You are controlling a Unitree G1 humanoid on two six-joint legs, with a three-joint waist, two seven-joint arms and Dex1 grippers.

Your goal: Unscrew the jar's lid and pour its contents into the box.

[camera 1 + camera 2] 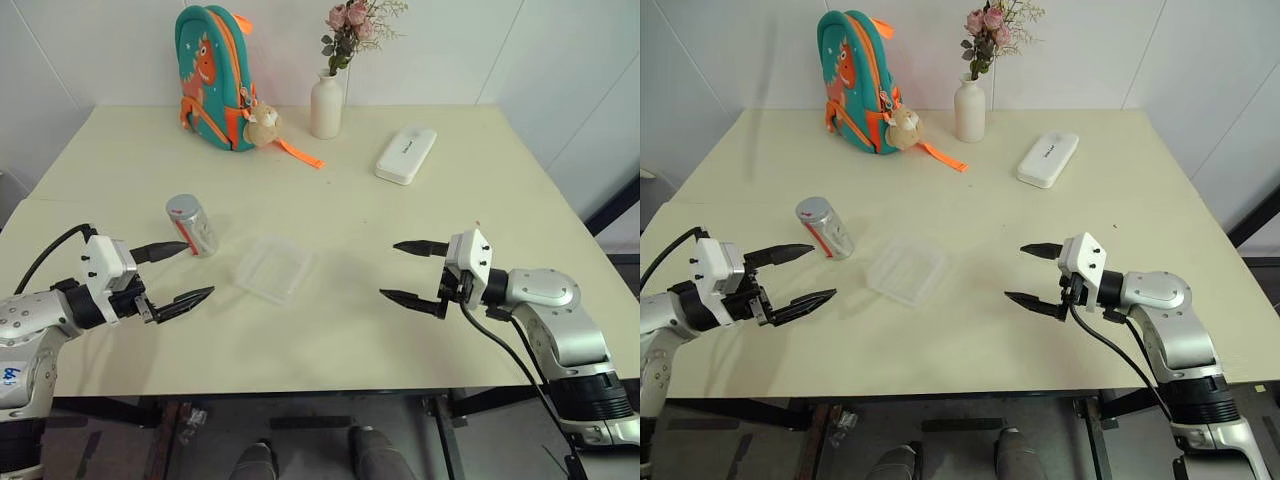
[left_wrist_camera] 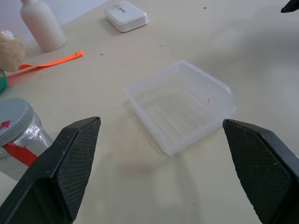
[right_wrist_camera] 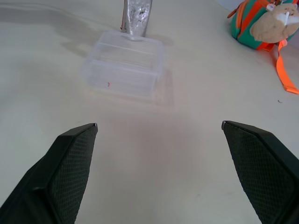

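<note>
The jar (image 1: 192,225), silvery with a red and white label, stands upright on the table's left side with its grey lid (image 1: 182,206) on top. The clear plastic box (image 1: 273,268) lies just right of it, near the table's middle. My left gripper (image 1: 180,273) hovers open in front of the jar, its upper fingertip close to the jar's base. Further right, my right gripper (image 1: 403,270) is open and points toward the box with a gap of bare table between. The wrist views show the jar (image 2: 16,133) (image 3: 136,14) and the box (image 2: 180,105) (image 3: 124,63). The contents are hidden.
A teal backpack (image 1: 213,78) with a plush toy and an orange strap stands at the back. Beside it are a white vase of flowers (image 1: 326,105) and a white oblong case (image 1: 405,154). The table's front edge (image 1: 330,385) runs below both arms.
</note>
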